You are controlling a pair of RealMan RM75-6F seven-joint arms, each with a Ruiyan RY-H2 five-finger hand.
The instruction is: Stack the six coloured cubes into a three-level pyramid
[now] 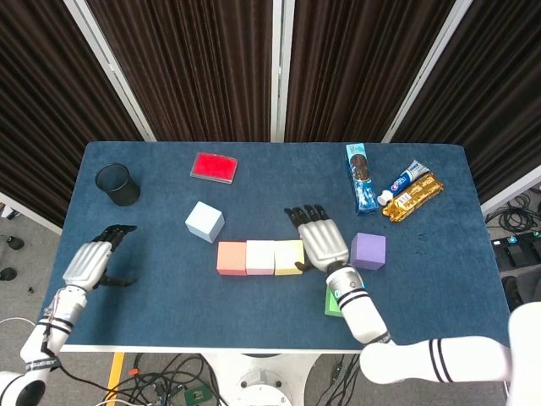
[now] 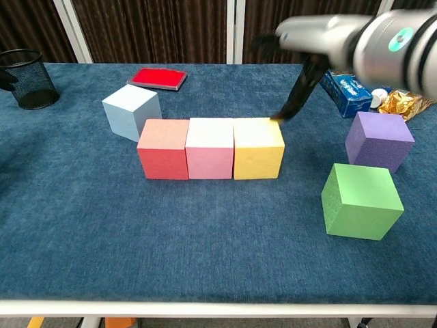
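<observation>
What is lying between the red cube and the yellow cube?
The pink cube sits between the red cube and the yellow cube, touching both; the chest view shows it.

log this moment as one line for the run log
base row: red, pink, yellow cubes touching | right hand open, above table beside yellow | left hand open, moving in over the table | blue, purple, green cubes unstacked
</observation>
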